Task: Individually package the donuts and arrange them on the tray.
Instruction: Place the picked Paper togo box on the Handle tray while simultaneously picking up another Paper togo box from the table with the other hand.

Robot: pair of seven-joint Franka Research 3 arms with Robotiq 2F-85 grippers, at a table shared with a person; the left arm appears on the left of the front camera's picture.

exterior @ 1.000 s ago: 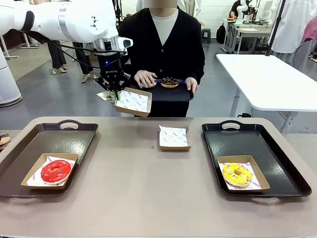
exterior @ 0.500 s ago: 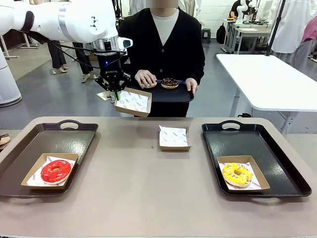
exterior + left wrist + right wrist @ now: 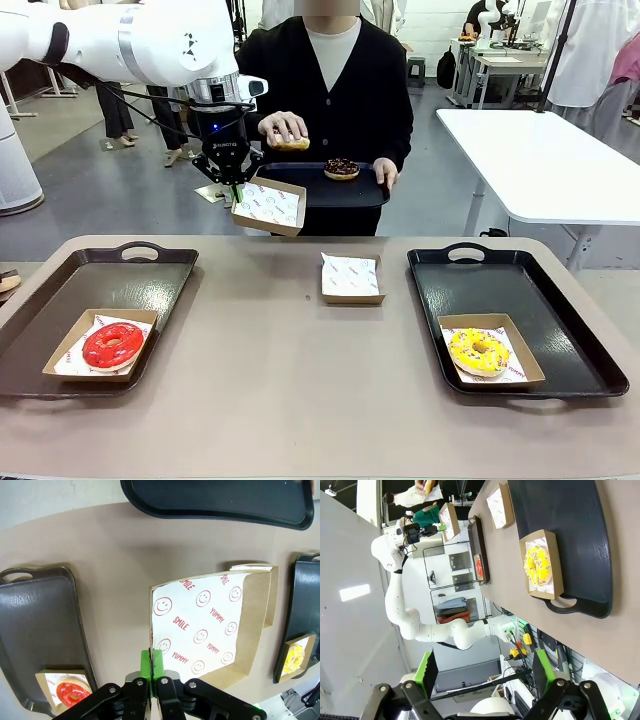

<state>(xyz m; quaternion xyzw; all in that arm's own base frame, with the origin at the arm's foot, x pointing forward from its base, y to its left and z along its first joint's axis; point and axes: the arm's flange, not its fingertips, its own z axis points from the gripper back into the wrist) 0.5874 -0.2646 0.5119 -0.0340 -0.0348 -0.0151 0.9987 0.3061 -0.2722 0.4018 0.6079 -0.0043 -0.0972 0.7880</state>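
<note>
Where the red donut lies: the red donut (image 3: 112,345) sits in a paper-lined carton (image 3: 60,362) on the left tray (image 3: 150,280), well to the left of the middle box (image 3: 352,277) and nearer the robot than it.
Left gripper: the left gripper (image 3: 233,182) hangs above the far edge of the table (image 3: 300,400), beyond the middle box and to its left. Its green pads are pressed together on one wall of the held box (image 3: 270,205).
Held box: lined with smiley-print paper, tilted, in the air, with nothing in it; the left wrist view shows the pads (image 3: 146,662) pinching its edge.
Person's hand: one hand (image 3: 283,127) is raised beyond the middle box and slightly to its left, just right of the left gripper. It grips a donut (image 3: 292,144) whose topping is hidden by the fingers.
Person's tray: a dark tray (image 3: 335,188) is held straight beyond the middle box, the other hand (image 3: 387,175) on its right end.
Chocolate donut: the dark sprinkled donut (image 3: 342,167) rests on the person's tray, directly beyond the middle box.
Middle box: paper-lined, flat on the table.
Yellow donut: the yellow donut (image 3: 479,351) lies in a carton (image 3: 525,355) on the right tray (image 3: 470,285), right of the middle box and nearer the robot.
Right gripper: in the right wrist view the right gripper (image 3: 485,670) has its fingers wide apart with nothing between them, well clear of the middle box.
</note>
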